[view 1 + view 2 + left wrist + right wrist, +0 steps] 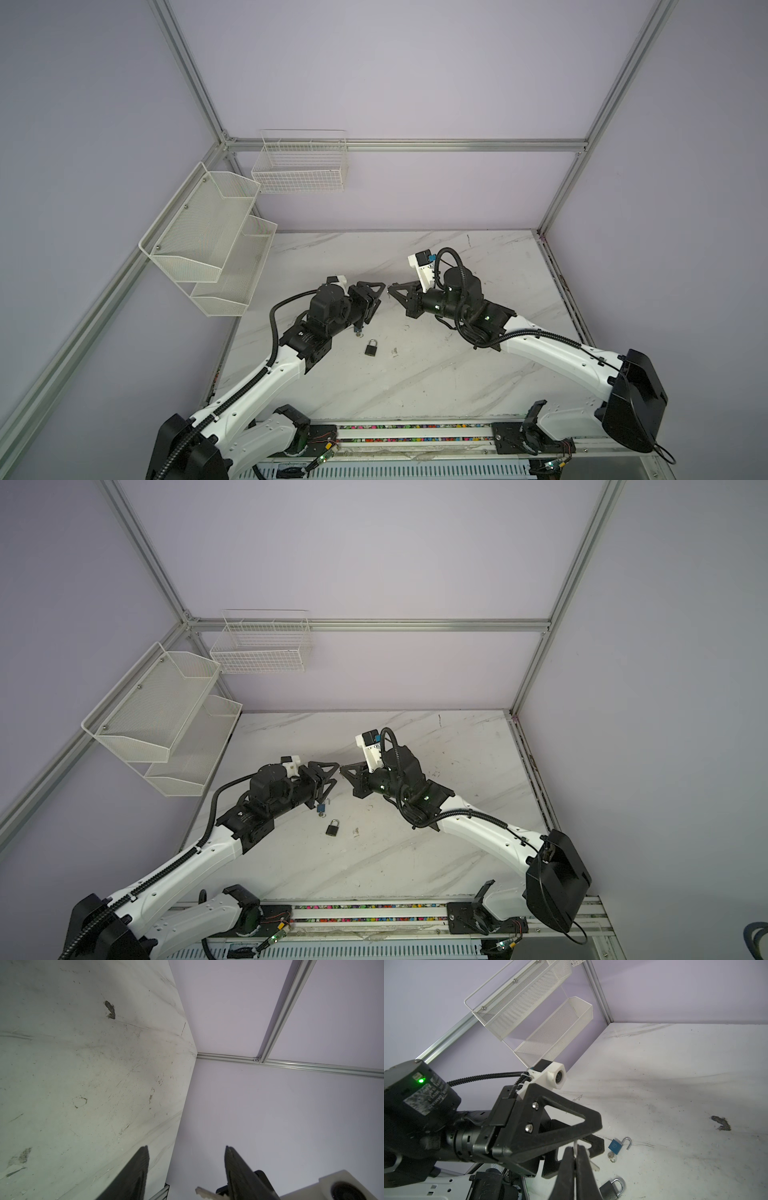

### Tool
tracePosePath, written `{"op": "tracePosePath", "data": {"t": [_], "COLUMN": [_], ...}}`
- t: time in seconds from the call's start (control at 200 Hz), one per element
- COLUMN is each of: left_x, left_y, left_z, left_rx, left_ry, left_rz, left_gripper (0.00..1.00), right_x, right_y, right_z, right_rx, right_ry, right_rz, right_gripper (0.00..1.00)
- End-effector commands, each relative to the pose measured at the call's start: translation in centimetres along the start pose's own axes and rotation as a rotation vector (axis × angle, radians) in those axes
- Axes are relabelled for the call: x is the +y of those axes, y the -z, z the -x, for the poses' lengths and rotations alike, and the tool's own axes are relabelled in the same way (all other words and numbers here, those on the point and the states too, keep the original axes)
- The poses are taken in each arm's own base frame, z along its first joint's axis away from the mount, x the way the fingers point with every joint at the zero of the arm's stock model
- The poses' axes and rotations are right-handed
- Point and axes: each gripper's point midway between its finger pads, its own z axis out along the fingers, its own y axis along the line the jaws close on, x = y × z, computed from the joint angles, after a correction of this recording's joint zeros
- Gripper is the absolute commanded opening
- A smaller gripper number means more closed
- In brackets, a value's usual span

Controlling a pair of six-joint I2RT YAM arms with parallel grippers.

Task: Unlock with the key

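Observation:
My right gripper (574, 1149) is shut on a pale key (593, 1167), held above the table. The key's blade (204, 1191) pokes in between the fingers of my left gripper (186, 1148), which is open and touches nothing. In both top views the two grippers (379, 296) (390, 289) meet tip to tip over the middle of the marble table (457, 374). Below them a black padlock (371, 347) (609, 1189) lies flat with its shackle closed. Beside it a blue padlock (322, 807) (615, 1146) lies with its shackle swung open and a ringed key in its base.
A two-tier white mesh shelf (208, 241) hangs on the left wall. A white wire basket (299, 166) hangs on the back wall. A dark stain (720, 1123) marks the tabletop. Aluminium frame rails run along the walls and table edges.

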Motion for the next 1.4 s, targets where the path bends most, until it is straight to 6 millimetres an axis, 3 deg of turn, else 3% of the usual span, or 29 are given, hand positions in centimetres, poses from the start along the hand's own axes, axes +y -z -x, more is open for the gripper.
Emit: {"op": "tracePosePath", "data": {"t": [0.0, 0.515, 0.57, 0.94, 1.135, 1.4], "left_x": [-5.1, -5.9, -6.2, -7.2, -6.9, -6.2], "left_y": [0.5, 1.8, 2.1, 2.4, 2.8, 3.3], "left_z": [0.0, 1.1, 1.3, 1.4, 1.7, 2.2], "left_rx": [-0.019, -0.105, -0.116, -0.122, -0.141, -0.178], "left_ry": [0.070, 0.316, 0.319, 0.352, 0.356, 0.349], "left_rz": [-0.151, -0.227, -0.241, -0.282, -0.281, -0.273], "left_gripper": [0.59, 0.68, 0.68, 0.69, 0.65, 0.50], "right_x": [0.8, 3.4, 3.1, 3.8, 3.2, 2.9], "right_y": [0.2, -0.1, -1.0, -2.0, -1.5, -0.5], "right_z": [1.0, 2.4, 1.7, 1.6, 1.1, 1.2], "right_rx": [-0.056, -0.218, -0.203, -0.222, -0.214, -0.226], "right_ry": [0.040, 0.009, 0.003, -0.001, 0.009, 0.007], "right_rz": [0.027, 0.070, 0.066, 0.101, 0.076, 0.048], "right_gripper": [0.00, 0.00, 0.00, 0.00, 0.00, 0.00]}}
